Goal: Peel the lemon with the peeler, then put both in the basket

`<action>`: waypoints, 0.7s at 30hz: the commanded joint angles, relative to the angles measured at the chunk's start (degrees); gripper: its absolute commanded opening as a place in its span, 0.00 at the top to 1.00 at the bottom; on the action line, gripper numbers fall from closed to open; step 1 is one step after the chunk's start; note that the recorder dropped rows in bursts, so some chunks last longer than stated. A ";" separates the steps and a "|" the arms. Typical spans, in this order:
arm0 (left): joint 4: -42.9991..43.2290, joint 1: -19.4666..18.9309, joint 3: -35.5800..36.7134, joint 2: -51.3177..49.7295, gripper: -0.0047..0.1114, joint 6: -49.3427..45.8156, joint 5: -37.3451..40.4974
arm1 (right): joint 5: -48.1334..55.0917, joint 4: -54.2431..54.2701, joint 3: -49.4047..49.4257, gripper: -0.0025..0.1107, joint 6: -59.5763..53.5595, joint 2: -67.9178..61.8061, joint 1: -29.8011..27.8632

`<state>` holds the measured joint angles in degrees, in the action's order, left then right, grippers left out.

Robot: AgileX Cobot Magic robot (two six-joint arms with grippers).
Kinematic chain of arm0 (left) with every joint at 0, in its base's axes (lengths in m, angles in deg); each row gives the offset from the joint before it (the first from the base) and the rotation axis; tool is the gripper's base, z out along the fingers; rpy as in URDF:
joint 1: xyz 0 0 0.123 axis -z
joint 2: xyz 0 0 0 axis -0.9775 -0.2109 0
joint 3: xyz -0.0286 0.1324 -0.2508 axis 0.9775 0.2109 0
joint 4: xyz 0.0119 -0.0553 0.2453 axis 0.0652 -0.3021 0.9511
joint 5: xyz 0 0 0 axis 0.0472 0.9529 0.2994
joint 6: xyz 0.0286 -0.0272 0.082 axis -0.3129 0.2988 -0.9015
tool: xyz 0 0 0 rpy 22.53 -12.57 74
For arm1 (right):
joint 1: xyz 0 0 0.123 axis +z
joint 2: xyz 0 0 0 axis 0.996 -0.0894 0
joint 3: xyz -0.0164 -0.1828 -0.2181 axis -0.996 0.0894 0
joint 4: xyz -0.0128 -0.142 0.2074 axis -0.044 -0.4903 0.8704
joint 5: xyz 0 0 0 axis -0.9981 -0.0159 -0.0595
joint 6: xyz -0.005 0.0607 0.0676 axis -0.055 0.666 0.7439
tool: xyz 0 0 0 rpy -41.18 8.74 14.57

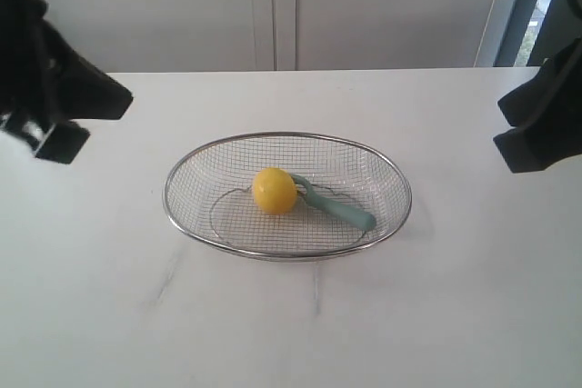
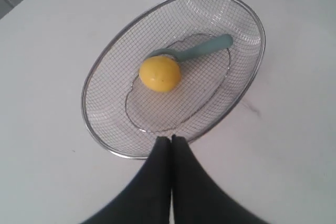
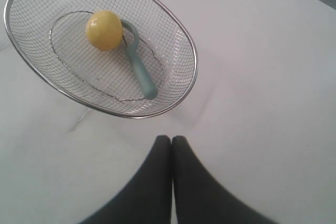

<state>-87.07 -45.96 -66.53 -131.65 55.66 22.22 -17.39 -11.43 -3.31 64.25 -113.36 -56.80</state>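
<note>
The yellow lemon point(image 1: 274, 190) lies inside the wire-mesh basket point(image 1: 178, 170) at the table's middle. Right beside it, also in the basket, rests the teal peeler point(image 1: 338, 207), its curved head against the lemon. Both wrist views show the same pair: lemon point(image 2: 159, 74) and peeler point(image 2: 202, 50) in the basket point(image 2: 105, 56), lemon point(image 3: 104, 30) and peeler point(image 3: 139, 69) in the basket point(image 3: 178, 32). My left gripper point(image 2: 170, 139) is shut and empty, held high to the left of the basket. My right gripper point(image 3: 171, 139) is shut and empty, apart from the basket over bare table.
The white table point(image 1: 455, 297) stretches around the basket. The left arm's dark body point(image 1: 50, 88) hangs at the far left and the right arm's body point(image 1: 544, 120) at the far right, both raised off the table. A pale wall stands behind.
</note>
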 commanded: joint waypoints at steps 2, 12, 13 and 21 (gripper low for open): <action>8.77 0.10 6.21 14.03 0.96 11.50 7.04 | -0.01 -0.41 0.32 0.98 0.29 0.24 -0.17; 22.50 0.10 7.53 41.00 0.96 27.53 21.74 | -0.12 -0.41 0.32 0.98 0.29 0.24 -0.17; 22.50 0.10 7.53 42.37 0.96 27.53 21.85 | -0.10 -0.25 0.32 0.98 0.29 0.24 -0.17; 23.44 0.10 7.53 44.87 0.96 27.40 21.85 | -0.10 -0.25 0.32 0.98 0.29 0.24 -0.17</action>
<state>-63.97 -45.96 -59.18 -87.21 82.69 43.61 -17.39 -11.43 -3.31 64.25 -113.36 -56.80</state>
